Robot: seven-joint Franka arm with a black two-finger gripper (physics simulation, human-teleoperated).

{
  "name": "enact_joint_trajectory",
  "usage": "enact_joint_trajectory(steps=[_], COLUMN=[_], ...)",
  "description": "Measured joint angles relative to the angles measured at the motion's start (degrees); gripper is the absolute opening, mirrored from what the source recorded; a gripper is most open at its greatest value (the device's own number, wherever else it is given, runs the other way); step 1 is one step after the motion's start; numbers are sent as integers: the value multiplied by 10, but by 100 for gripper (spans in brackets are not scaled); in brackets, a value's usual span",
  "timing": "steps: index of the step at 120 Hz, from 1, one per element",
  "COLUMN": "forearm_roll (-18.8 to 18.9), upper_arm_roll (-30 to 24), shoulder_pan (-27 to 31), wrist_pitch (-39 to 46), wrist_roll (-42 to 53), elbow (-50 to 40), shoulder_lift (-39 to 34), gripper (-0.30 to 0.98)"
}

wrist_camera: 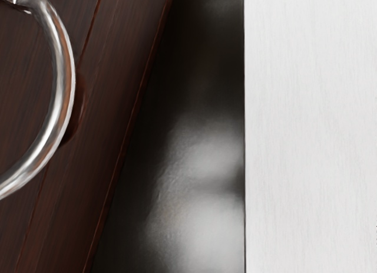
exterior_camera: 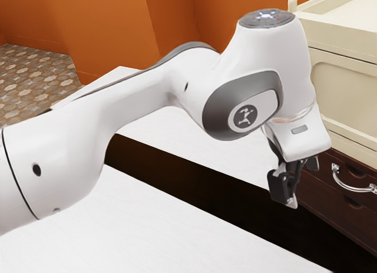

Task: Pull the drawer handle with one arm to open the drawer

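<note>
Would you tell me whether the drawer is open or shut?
Shut, as far as shows: the drawer sits close beneath the cream panel, with no gap or drawer interior visible.

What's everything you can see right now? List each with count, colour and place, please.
drawer handle: 1, silver, curved, on the drawer unit
drawer unit: 1, dark brown, at the exterior view's right
cream furniture: 1, cream, above the drawer unit in the exterior view
white surfaces: 2, white, one nearer the camera, one beyond the dark gap
dark gap: 1, near black, between the white surfaces
wall panels: several, orange, in the background
patterned floor: 1, brown and grey, at the exterior view's left
arm: 1, white and grey, reaching in from the exterior view's left
gripper: 1, black, on the arm's end
</note>
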Motion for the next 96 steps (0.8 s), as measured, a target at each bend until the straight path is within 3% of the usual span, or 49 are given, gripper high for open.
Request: enact_joint_trajectory(steps=[68, 96], forearm_roll=[5, 32], upper_arm_roll=[-6, -5], shoulder_pan=[-22, -35], wrist_pitch=[23, 56], wrist_roll=[67, 70], elbow=[35, 30], shoulder_lift=[36, 49], gripper=[68, 70])
